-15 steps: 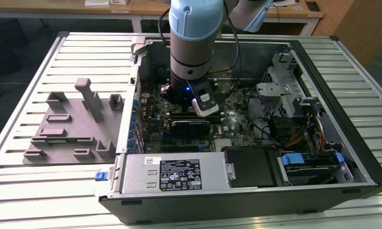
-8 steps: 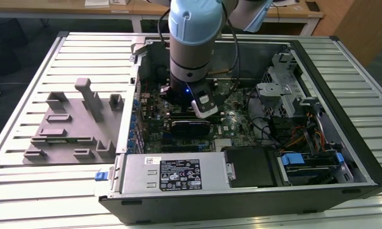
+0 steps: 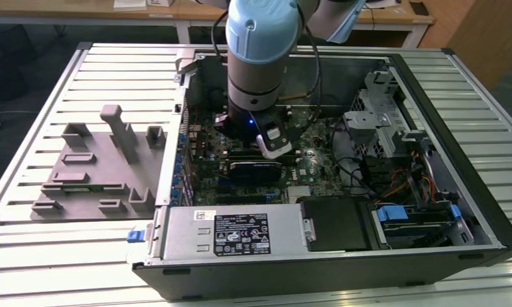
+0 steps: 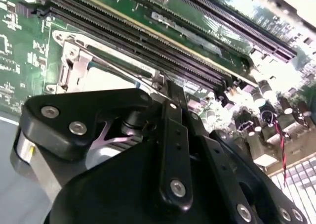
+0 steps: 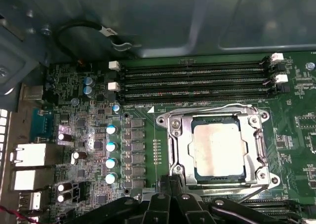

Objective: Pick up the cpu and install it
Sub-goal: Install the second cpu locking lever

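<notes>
The cpu, a flat square chip with a silvery top, lies flat inside the metal-framed socket on the green motherboard. In the second wrist view a pale corner of the cpu shows behind the black linkage. My gripper hangs just off one edge of the socket, shut, with nothing between its fingers and apart from the chip. In the exterior view the gripper is lowered into the open computer case, over the middle of the board.
Long memory slots run beside the socket, and rows of capacitors stand on its other side. Case walls and a drive cage ring the board. A grey fixture tray sits at the exterior view's left.
</notes>
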`<state>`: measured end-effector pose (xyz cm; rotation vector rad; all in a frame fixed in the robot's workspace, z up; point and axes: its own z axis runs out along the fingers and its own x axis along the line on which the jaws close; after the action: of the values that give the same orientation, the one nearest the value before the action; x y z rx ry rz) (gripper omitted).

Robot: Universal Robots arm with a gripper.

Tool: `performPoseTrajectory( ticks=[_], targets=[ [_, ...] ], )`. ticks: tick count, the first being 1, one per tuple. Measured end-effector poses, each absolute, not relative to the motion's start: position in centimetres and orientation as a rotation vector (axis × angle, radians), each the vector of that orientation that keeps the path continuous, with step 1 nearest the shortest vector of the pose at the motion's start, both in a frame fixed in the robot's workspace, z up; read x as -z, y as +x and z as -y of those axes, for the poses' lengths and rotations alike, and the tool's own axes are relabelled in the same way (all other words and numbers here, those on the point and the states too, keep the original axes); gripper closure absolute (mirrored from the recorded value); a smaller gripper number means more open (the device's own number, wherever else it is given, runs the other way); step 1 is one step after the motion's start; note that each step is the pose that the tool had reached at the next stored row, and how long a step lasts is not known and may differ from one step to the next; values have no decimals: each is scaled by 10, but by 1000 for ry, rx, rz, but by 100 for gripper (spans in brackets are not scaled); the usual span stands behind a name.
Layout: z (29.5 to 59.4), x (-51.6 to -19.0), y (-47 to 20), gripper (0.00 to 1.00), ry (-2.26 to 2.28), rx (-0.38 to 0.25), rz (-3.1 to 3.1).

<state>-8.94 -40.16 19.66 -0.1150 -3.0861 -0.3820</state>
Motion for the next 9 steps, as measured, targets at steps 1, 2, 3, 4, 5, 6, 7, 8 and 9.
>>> performPoseTrajectory(
  ticks=[1, 2, 3, 4, 5, 6, 7, 8, 9],
  targets=[
    [402, -199, -89, 89, -115, 382, 3086],
    [402, -202, -89, 89, -115, 382, 3086],
    [402, -205, -89, 89, -115, 382, 3086],
    [402, -209, -89, 89, -115, 382, 3086],
    [402, -212, -89, 89, -115, 382, 3086],
    [402, -216, -89, 89, -115, 382, 3086],
    [402, -220, -89, 89, -115, 382, 3086],
    [402, -224, -89, 89, -115, 382, 3086],
    [402, -227, -89, 89, -115, 382, 3086]
  ],
)
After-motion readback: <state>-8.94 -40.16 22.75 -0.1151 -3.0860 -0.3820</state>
